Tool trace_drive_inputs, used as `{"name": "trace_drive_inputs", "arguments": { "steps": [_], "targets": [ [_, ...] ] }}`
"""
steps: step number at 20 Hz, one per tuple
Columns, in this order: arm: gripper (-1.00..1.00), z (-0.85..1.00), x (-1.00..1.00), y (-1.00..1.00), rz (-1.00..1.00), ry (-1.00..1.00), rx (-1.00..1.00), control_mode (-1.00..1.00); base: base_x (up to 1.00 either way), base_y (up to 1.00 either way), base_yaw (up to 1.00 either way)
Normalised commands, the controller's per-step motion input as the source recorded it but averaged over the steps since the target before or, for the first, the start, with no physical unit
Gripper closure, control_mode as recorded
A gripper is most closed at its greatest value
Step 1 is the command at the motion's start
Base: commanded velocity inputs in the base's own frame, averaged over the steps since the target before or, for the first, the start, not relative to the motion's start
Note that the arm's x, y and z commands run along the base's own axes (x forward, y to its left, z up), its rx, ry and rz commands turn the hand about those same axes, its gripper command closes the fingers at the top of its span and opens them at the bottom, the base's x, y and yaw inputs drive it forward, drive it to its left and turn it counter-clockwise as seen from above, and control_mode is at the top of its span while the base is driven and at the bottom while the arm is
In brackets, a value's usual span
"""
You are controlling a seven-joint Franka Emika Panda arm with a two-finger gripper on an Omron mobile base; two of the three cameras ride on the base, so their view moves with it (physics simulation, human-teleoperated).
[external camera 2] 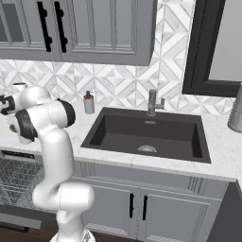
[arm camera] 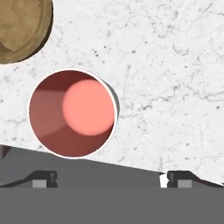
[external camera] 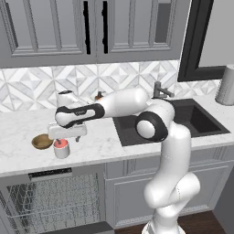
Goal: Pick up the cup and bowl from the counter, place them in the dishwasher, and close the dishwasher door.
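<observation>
With its fingers spread apart, the tool (arm camera: 109,178) hangs over the cup (arm camera: 72,113) standing on the worktop (arm camera: 166,78) beside the bowl (arm camera: 22,30), and should shift to straddle the rim squarely before descending.

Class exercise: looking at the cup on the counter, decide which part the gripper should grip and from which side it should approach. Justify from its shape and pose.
Grip the cup across its rim, coming straight down from above. It stands upright with its round mouth open to the gripper, and its straight walls likely suit opposing fingers. The bowl sits close beside it but apart, so place the fingers away from that side.
</observation>
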Motion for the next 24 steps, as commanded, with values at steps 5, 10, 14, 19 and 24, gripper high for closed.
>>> {"name": "trace_drive_inputs", "arguments": {
  "steps": [5, 10, 14, 19, 24],
  "targets": [
    [-1.00, -0.02, 0.03, 0.00, -0.03, 0.04, -0.05, -1.00, 0.00, 0.00, 0.00],
    [-1.00, -0.10, 0.21, 0.00, 0.00, 0.00, 0.00, -1.00, 0.00, 0.00, 0.00],
    [-1.00, -0.19, 0.11, 0.02, 0.00, 0.00, 0.00, -1.00, 0.00, 0.00, 0.00],
    [-1.00, -0.20, 0.06, 0.05, 0.00, 0.00, 0.00, -1.00, 0.00, 0.00, 0.00],
    [-1.00, -0.18, 0.14, 0.10, 0.00, 0.00, 0.00, -1.00, 0.00, 0.00, 0.00]
  ]
}}
